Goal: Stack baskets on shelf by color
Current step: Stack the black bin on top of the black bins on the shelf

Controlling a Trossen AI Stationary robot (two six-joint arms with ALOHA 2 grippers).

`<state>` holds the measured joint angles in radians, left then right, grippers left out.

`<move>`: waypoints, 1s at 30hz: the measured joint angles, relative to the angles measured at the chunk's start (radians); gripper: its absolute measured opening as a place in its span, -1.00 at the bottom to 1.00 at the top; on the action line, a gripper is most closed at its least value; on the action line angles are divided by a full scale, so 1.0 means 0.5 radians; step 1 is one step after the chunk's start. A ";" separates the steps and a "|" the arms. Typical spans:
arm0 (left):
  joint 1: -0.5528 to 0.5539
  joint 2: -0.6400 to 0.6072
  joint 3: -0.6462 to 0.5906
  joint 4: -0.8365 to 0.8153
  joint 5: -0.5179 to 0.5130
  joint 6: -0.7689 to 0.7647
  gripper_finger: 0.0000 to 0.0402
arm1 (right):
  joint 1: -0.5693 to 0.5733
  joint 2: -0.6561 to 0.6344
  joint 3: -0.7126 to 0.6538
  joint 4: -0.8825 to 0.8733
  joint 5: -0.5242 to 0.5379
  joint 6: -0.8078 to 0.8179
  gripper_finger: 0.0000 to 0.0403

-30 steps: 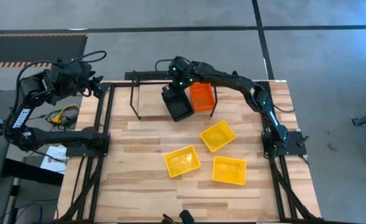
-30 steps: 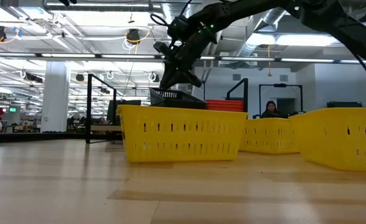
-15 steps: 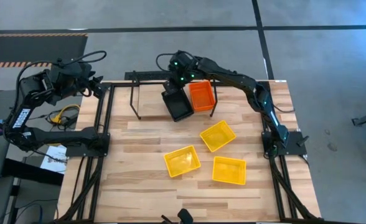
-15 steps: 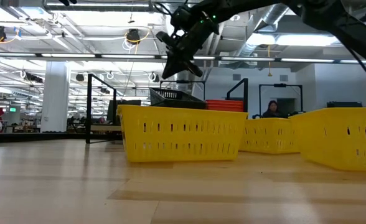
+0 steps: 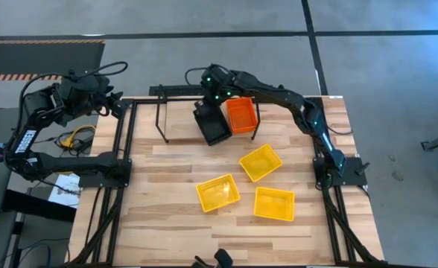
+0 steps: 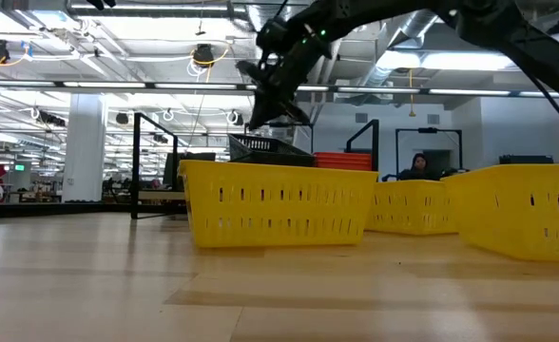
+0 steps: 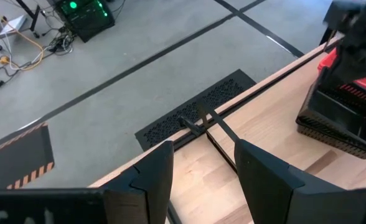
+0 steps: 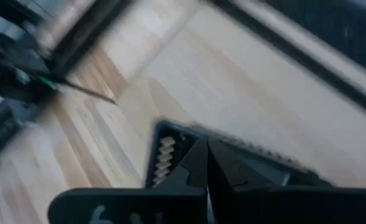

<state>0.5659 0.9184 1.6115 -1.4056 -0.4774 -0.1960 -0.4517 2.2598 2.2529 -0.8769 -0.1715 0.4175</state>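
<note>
Hovering w/ fingers closed on nothing, right gripper (image 5: 209, 94) is above black basket (image 5: 212, 125) on shelf (image 5: 159, 119); left gripper (image 7: 198, 171) open.

The light wooden shelf in a black wire frame (image 5: 204, 119) stands at the far edge of the plank tabletop (image 5: 159, 216), near its middle. On it sit the black mesh-sided basket stack (image 5: 211, 123) and, touching it on the right, the red-orange mesh-sided basket stack (image 5: 241, 116). The right tool (image 5: 210, 92) hangs above the black stack's far end. Three yellow mesh-sided baskets lie nearer on the tabletop: one (image 5: 261, 162) in front of the shelf, one (image 5: 218, 193) to its near left, one (image 5: 274, 204) to its near right. The left tool (image 5: 115, 104) waits off the far-left corner.
</note>
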 joint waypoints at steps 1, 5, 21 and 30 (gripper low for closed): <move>0.000 0.000 0.000 -0.002 0.000 0.000 -0.21 | 0.000 0.026 -0.003 -0.030 0.000 0.000 -0.92; 0.000 0.000 0.000 -0.004 0.000 0.000 -0.21 | 0.008 0.127 -0.005 -0.047 -0.020 0.021 -0.93; 0.000 0.000 0.000 -0.002 0.000 -0.021 -0.21 | 0.040 0.210 -0.004 -0.188 -0.018 0.033 -0.95; 0.000 -0.002 0.000 -0.050 0.003 -0.059 -0.21 | 0.069 0.305 -0.004 -0.234 -0.012 0.032 -0.95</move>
<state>0.5659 0.9173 1.6115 -1.4307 -0.4758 -0.2257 -0.4170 2.4123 2.2509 -0.9939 -0.1777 0.4334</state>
